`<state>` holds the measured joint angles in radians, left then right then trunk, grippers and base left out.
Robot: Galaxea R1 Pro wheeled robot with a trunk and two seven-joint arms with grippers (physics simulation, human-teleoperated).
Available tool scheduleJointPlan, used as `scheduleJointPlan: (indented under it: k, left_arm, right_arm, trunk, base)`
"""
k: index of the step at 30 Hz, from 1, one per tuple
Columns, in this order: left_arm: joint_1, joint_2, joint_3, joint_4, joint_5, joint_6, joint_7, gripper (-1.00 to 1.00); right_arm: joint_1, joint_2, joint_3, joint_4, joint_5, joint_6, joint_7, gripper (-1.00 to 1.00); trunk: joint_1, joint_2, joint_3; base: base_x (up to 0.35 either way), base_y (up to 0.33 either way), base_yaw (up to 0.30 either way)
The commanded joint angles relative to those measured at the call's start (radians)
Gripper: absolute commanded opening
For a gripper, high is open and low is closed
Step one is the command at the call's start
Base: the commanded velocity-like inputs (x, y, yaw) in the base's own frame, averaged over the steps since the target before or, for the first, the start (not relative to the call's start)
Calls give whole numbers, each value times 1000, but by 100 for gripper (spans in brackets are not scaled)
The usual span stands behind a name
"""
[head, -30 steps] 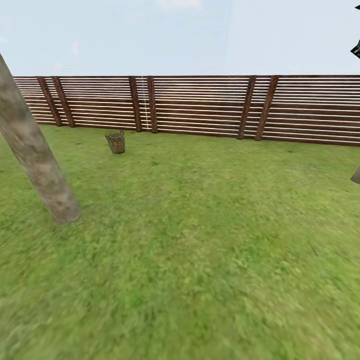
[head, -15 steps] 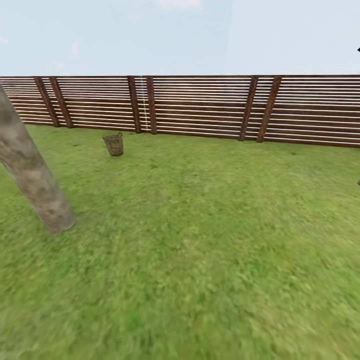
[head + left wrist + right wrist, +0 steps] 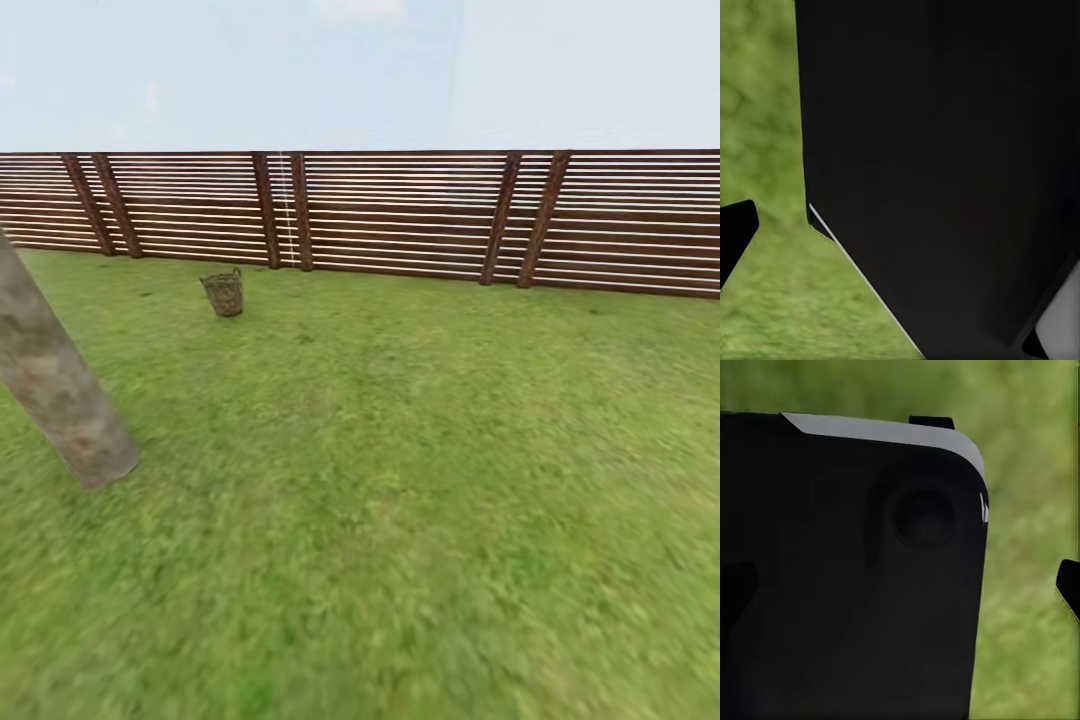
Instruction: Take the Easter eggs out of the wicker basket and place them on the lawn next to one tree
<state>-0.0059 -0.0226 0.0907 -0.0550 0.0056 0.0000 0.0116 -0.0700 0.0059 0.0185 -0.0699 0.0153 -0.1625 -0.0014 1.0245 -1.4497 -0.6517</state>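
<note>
The lawn is the biggest thing before me, a wide stretch of mottled green grass that reaches from my feet up to the fence. This fence is brown, made of horizontal slats between leaning posts, and it closes the far edge of the lawn across the whole head view. Above it is a pale blue sky.

At the left edge of the lawn stands a tree with a thick, smooth trunk of grey-beige colour. It looks tilted in my head view, and its base meets the grass near me.

The wicker basket is much smaller. It stands upright on the lawn near the far edge, just in front of the fence and well apart from the tree. It is brown and woven, with a small loop at the rim. It is too far and too small for me to tell what lies inside it.

In my left wrist view a large black part of my own body covers most of the picture, with grass beside it. In my right wrist view a black part with a grey edge does the same. About my left jaws and my right jaws, I cannot tell if they are released or clenched.
</note>
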Motion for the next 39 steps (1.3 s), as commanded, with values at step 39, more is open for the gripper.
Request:
scheduleJointPlan:
  k: [39]
  left_arm:
    - [0, 0, 7, 0, 1, 0, 1, 100]
  right_arm:
    - [-1, -5, 3, 2, 1, -1, 4, 100]
  trunk:
    - [1, 0, -1]
  base:
    - [336, 0, 75]
